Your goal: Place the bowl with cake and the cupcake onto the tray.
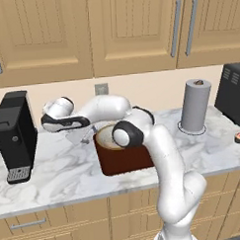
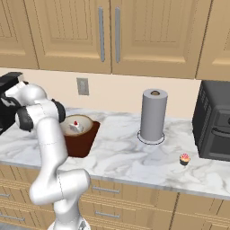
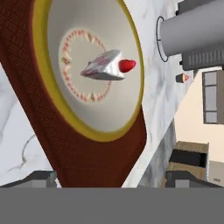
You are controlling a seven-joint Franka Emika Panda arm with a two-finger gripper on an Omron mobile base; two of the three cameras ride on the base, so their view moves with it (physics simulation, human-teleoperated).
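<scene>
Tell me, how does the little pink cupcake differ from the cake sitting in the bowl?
The cupcake is pink-frosted in a brown wrapper; the cake slice is white. The cupcake stands alone on the marble counter, near the black oven; the slice lies in the bowl, which rests on the tray. Both carry a red topping.
</scene>
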